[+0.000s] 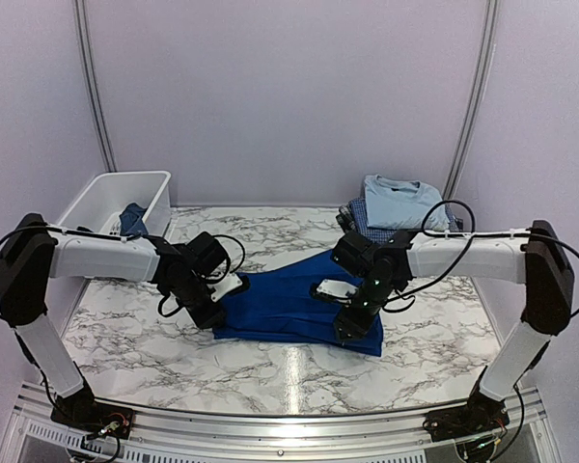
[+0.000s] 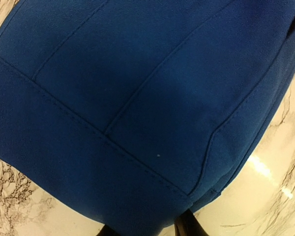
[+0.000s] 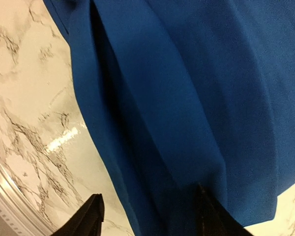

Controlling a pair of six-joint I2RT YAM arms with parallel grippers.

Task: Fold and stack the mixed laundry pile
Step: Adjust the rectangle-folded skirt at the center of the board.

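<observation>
The royal blue garment (image 1: 294, 301) lies spread flat on the marble table (image 1: 270, 371). At its near left corner my left gripper (image 1: 218, 311) has its two dark fingertips (image 2: 189, 225) close together, and the stitched hem (image 2: 137, 162) bunches between them. At the near right edge my right gripper (image 1: 351, 324) stands open: one finger (image 3: 91, 216) is over bare marble, the other (image 3: 211, 216) is against the cloth, and the garment's folded edge (image 3: 137, 162) runs between them. A folded light blue T-shirt (image 1: 398, 200) sits on the navy check shirt (image 1: 369, 224) at the back right.
A white plastic bin (image 1: 101, 198) stands at the back left with dark blue cloth (image 1: 132, 220) inside. The table's metal front rail (image 1: 270, 420) runs along the near side between the two arm bases. Purple walls close in the back and sides.
</observation>
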